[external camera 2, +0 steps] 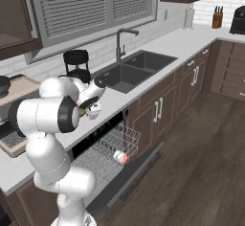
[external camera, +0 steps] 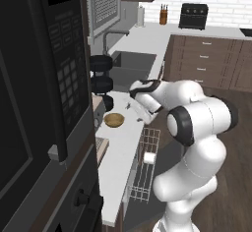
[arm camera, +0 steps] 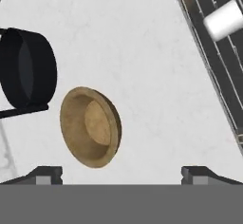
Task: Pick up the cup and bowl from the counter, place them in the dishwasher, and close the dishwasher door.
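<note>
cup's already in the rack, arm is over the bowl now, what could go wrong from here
The bowl is shallow and lies to one side of the open gripper, so a straight descent could clip its rim and skid it across the counter. The black round stand sits close beside it and a finger might bump it. The cup lies on its side in the dishwasher rack, so a bowl dropped near it could knock it.

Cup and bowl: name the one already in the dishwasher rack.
The cup, lying on its side in the white wire rack. The tan bowl sits on the counter.
</note>
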